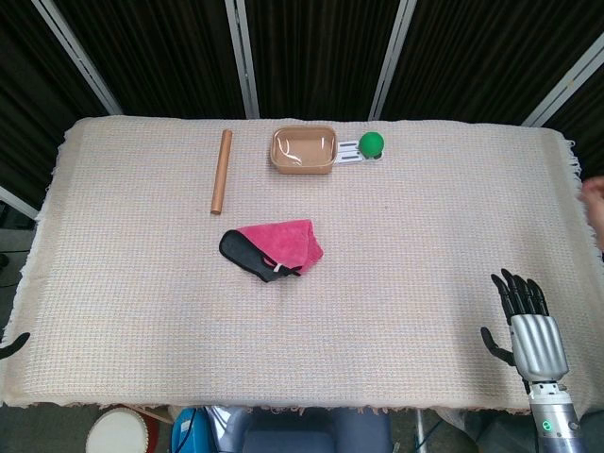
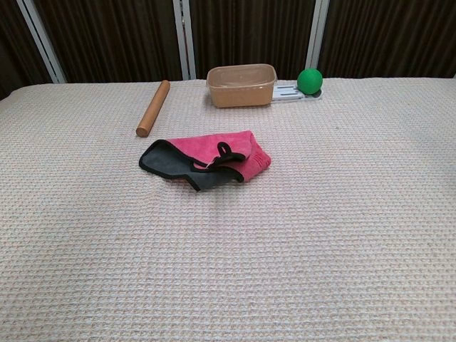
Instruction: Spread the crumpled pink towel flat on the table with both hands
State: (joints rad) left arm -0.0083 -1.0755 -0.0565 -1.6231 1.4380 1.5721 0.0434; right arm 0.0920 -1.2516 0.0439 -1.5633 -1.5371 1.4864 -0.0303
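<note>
The pink towel (image 1: 283,242) (image 2: 222,152) lies crumpled near the middle of the table, with a black edging and loop folded out at its left and front. My right hand (image 1: 525,316) hovers at the table's front right corner, far from the towel, fingers apart and holding nothing. Only a dark fingertip of my left hand (image 1: 9,345) shows at the front left edge in the head view, too little to tell how it is held. The chest view shows neither hand.
A wooden rolling pin (image 1: 221,171) (image 2: 153,108) lies behind the towel to the left. A tan plastic container (image 1: 304,150) (image 2: 241,85) and a green ball (image 1: 372,143) (image 2: 309,80) on a white holder stand at the back. A woven cloth (image 1: 425,264) covers the table.
</note>
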